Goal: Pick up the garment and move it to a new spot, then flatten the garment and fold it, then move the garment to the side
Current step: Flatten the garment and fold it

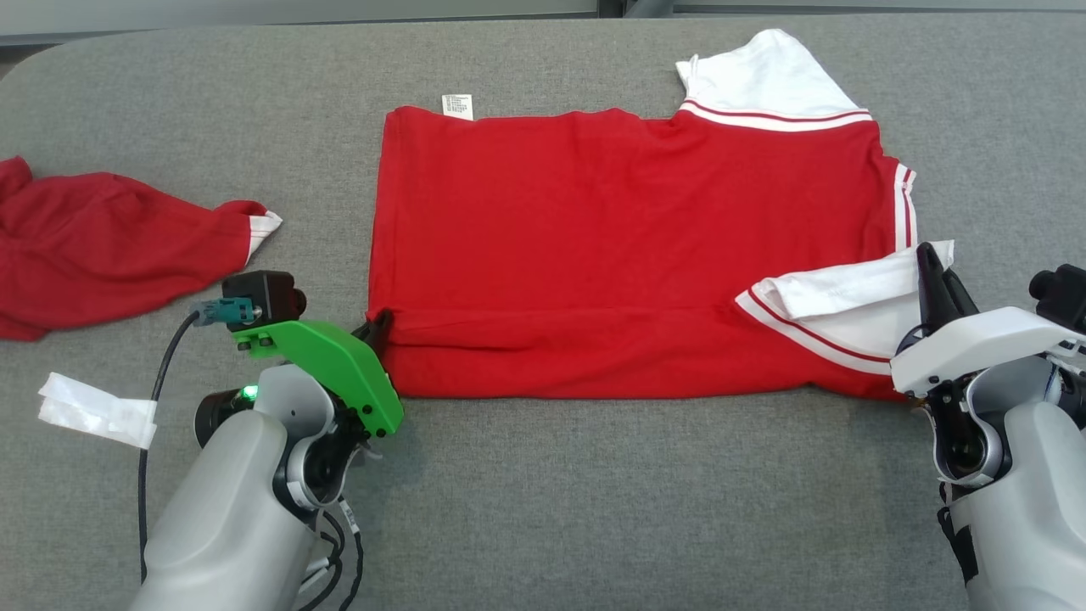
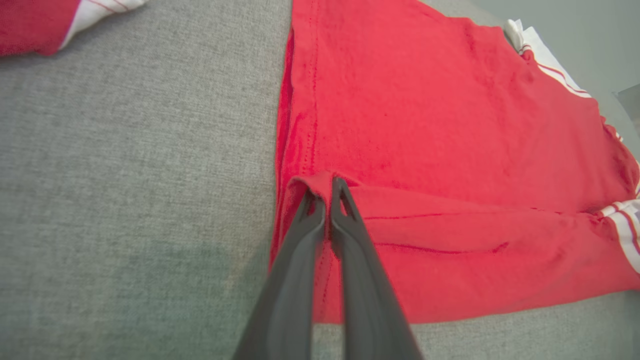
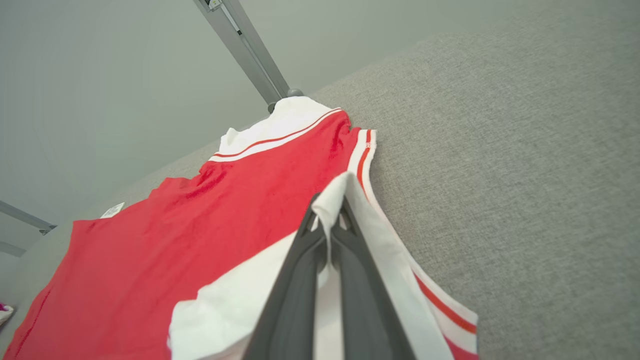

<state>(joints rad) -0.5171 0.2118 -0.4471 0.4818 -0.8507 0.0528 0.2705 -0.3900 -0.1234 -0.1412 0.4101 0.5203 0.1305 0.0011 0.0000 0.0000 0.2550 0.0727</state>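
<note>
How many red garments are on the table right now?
2: the spread garment at centre, and a crumpled garment at the left edge, partly out of frame.

A second, crumpled red cloth garment point(image 1: 102, 246) runs off the head view's left edge, so its full shape cannot be told. The print on the small white label point(image 1: 457, 106) at the far edge of the red knit shirt point(image 1: 611, 238) is too small to read. Most of the left pincer point(image 1: 379, 327) is hidden behind its green plastic mount point(image 1: 339, 365). The white sleeve point(image 3: 240, 305) drapes over the right pincer's point(image 3: 330, 212) tips and is cut off at the bottom edge. What the crumpled white strip point(image 1: 97, 412) on the grey fabric table point(image 1: 594, 509) is cannot be told.
</note>
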